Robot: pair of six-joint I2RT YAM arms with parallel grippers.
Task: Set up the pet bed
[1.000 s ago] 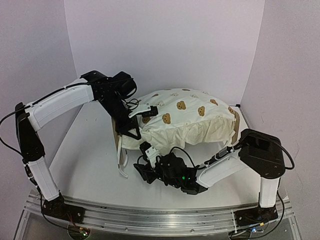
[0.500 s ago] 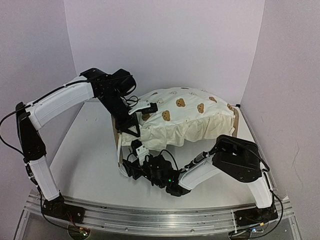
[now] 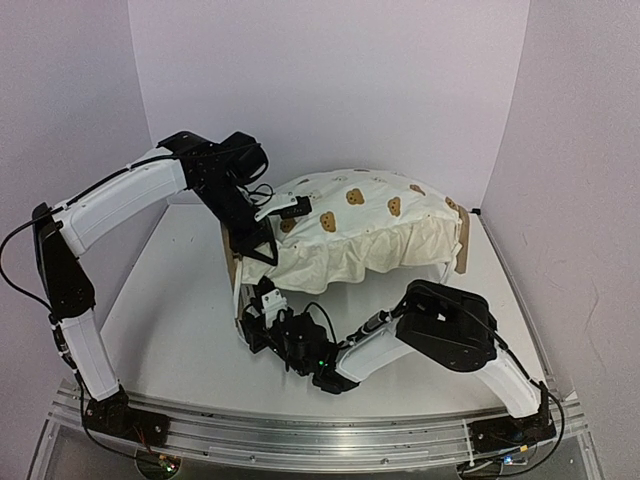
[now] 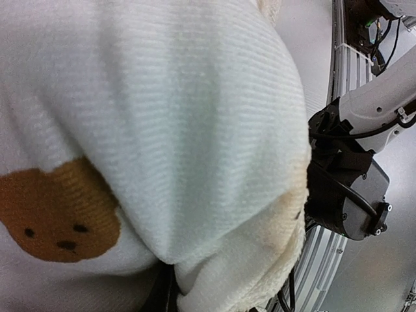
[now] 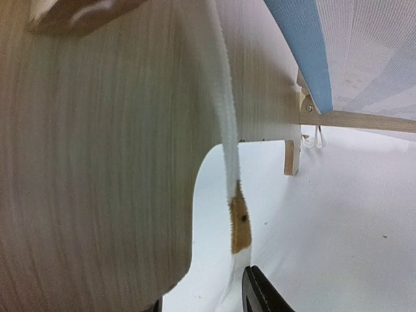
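Left gripper clamped on duvet at its left edge, above left end board. Bed sits mid-table, duvet heaped over it. Right gripper low beside the left end board, jaws apart, nothing held. Tie string hangs just above its fingertips. Striped base shows on the right.
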